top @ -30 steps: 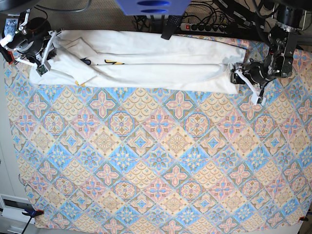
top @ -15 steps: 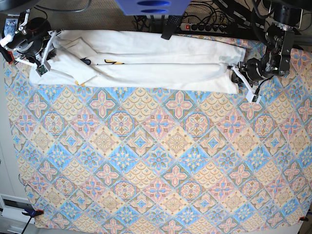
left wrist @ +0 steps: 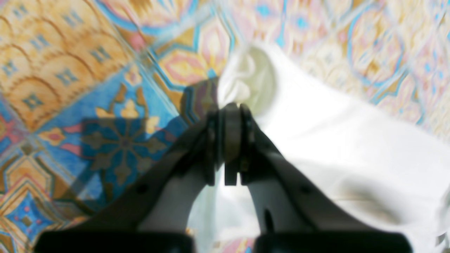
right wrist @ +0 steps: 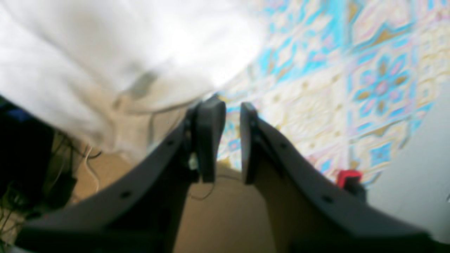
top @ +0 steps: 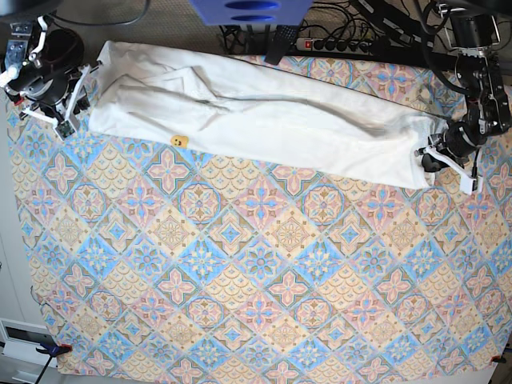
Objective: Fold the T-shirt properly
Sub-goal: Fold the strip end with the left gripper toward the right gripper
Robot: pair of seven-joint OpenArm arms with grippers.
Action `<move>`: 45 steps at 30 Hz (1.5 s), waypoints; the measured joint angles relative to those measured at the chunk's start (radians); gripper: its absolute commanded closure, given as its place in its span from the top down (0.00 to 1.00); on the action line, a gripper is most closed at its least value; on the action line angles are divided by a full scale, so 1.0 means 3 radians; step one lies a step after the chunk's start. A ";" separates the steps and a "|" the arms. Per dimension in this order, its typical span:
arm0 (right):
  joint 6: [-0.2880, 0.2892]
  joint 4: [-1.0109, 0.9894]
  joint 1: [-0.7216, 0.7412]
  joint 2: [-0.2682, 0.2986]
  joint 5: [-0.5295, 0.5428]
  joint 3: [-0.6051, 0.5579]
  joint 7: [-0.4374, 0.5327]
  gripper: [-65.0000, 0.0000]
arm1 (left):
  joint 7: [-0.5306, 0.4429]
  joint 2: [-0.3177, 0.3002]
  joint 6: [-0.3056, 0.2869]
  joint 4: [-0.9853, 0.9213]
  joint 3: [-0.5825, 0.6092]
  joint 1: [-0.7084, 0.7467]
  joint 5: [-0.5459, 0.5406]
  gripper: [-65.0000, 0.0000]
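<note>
- Left wrist view: left fingers (left wrist: 228, 112) clenched tight on a bunched end of the white T-shirt (left wrist: 344, 147), patterned cloth (left wrist: 88, 88) of the tabletop beneath; cloth pinched between the pads, the rest trailing away to the right.
- Right wrist view: right fingers (right wrist: 228, 116) parted by a narrow gap, nothing between them; shirt lying just beyond the tips at upper left, not grasped; a small red clip (right wrist: 348, 177) at the cloth's edge.
- Base view: shirt stretched as a long rumpled band across the far side of the tabletop, from the right arm's end at upper left to the left arm's end at right; print mostly hidden. Judged early in the task: gathered lengthwise but creased, no neat fold made; smoothing and crosswise folds left.
</note>
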 measured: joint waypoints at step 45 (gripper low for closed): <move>-0.0006 0.0018 0.0056 -0.0009 0.0401 0.0445 -0.0022 0.18 | 0.1006 0.1411 -0.0014 0.1534 0.1180 0.0221 0.0422 0.01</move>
